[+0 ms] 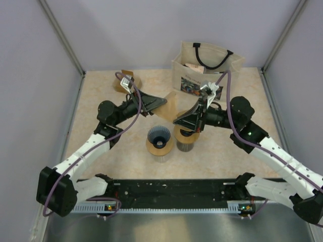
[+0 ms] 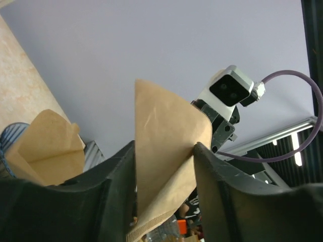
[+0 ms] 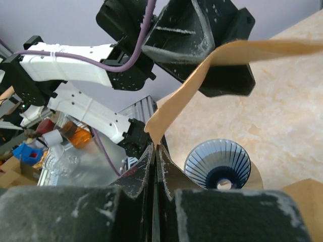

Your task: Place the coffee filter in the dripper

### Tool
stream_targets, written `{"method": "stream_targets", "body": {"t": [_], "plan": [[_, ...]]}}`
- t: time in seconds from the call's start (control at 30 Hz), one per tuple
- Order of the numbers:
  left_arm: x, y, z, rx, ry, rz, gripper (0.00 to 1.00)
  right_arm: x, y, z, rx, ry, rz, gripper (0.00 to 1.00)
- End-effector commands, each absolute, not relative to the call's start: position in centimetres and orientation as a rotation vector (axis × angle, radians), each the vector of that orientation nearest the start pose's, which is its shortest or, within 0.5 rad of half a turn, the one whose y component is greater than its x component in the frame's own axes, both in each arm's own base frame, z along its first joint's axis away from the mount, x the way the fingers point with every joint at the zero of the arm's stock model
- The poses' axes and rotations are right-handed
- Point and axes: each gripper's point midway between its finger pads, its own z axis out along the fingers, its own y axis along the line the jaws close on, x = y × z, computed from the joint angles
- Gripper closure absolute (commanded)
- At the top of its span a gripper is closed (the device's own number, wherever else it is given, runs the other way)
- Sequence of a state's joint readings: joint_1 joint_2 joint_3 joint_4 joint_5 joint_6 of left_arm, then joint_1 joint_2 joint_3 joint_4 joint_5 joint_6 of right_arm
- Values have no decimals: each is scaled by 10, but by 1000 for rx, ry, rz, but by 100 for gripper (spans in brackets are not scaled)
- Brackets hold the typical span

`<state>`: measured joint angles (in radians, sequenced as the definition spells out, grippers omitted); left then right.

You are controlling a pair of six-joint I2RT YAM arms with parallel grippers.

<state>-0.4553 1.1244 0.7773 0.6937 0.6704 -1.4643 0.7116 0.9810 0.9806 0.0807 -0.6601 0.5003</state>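
Currently the coffee filter [image 2: 161,116] hangs in the air between the two arms. The left gripper [image 2: 165,148] is partway closed, with one finger on each side of the folded brown paper, and the right gripper [image 3: 154,147] is fully closed, pinching the filter's lower corner at its fingertips. The blue ribbed dripper [image 1: 160,136] stands upright on the table [image 1: 227,151] just below and nearer the arm bases; the filter is above it and does not touch it.
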Motion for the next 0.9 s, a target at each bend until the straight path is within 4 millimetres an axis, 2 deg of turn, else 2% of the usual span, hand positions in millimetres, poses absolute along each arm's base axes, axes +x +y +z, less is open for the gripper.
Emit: {"method": "stream_targets", "body": {"t": [0.0,0.07,0.23,0.33,0.37,0.4,0.43,0.57,0.67,0.77,0.87], "plan": [[225,-272,406,32,1491,-2020,56,151,295,389,-755,1450,1430,100],[225,-271,406,40,1478,-2027,70,152,293,389,-739,1455,1420,100],[221,-271,407,70,1467,-2017,86,161,287,390,-653,1476,1378,100],[217,-270,409,131,1442,-1976,100,160,286,384,-662,1494,1376,100],[214,-270,412,176,1423,-1957,100,159,287,379,-666,1510,1377,96],[210,-271,415,251,1395,-1930,100,156,286,376,-680,1519,1381,87],[203,-273,416,347,1375,-1912,100,155,285,371,-684,1534,1376,71],[185,-278,414,599,1341,-1882,100,164,264,361,-584,1594,1244,41],[177,-280,412,723,1322,-1896,100,177,235,362,-452,1617,1077,26],[161,-277,413,868,1250,-1924,100,188,209,370,-350,1596,941,13],[159,-278,413,922,1258,-1958,100,191,199,378,-332,1567,890,9]]}}
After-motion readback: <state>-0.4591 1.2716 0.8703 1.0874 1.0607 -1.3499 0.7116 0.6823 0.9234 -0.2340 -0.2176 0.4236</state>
